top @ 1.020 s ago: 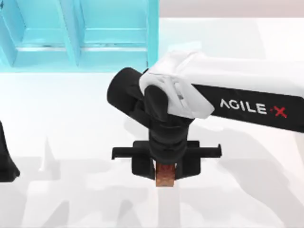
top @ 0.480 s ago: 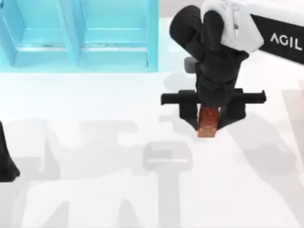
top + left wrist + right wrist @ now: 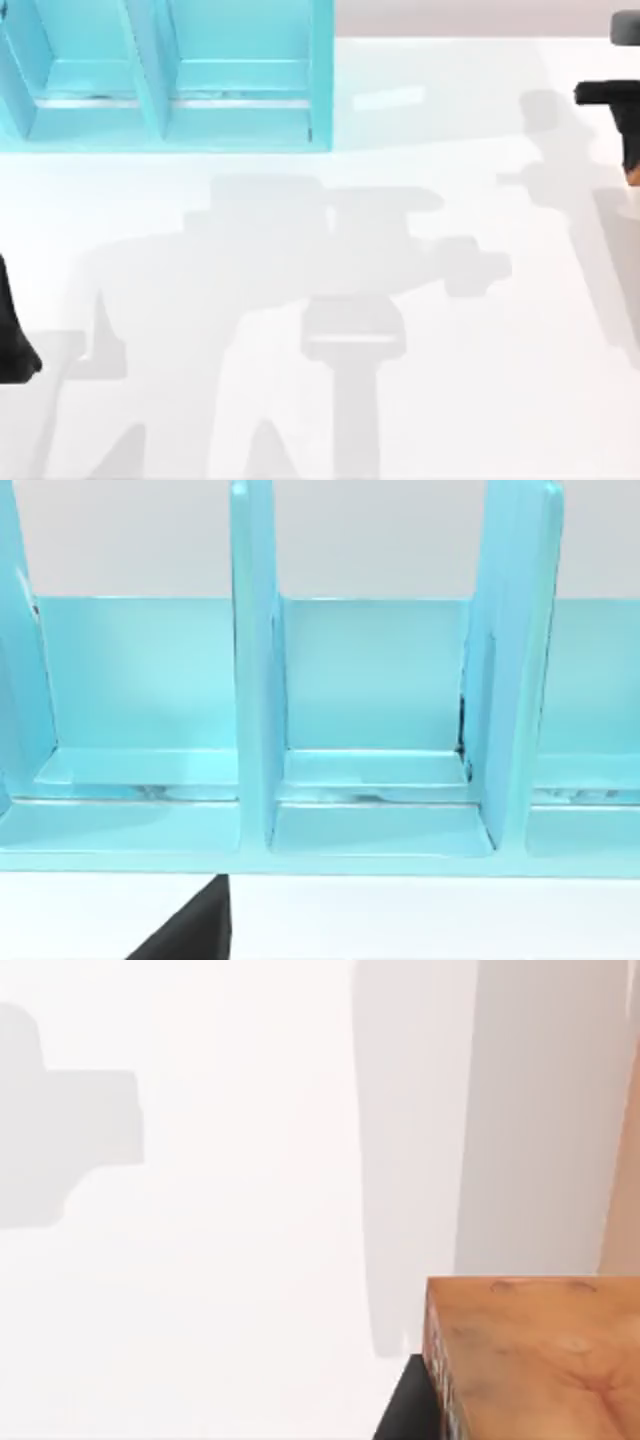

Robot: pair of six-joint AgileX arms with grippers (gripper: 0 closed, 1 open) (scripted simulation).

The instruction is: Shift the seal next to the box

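The seal sits gripped in the right claw at the table's right edge, toward the far side; from above only a sliver of orange peeps out under the dark claw there; the right wrist view shows its orange-tan face close up, held above bare table. The box, a tan thing, stands at the right edge, close by the seal; the compartments of the blue divided container at the far left look empty in the left wrist view. The risk from here, as a judgement: the seal is released far from the box, or slips from the grip because it is so narrow. The left claw is parked at the left edge; whether it is open cannot be told.
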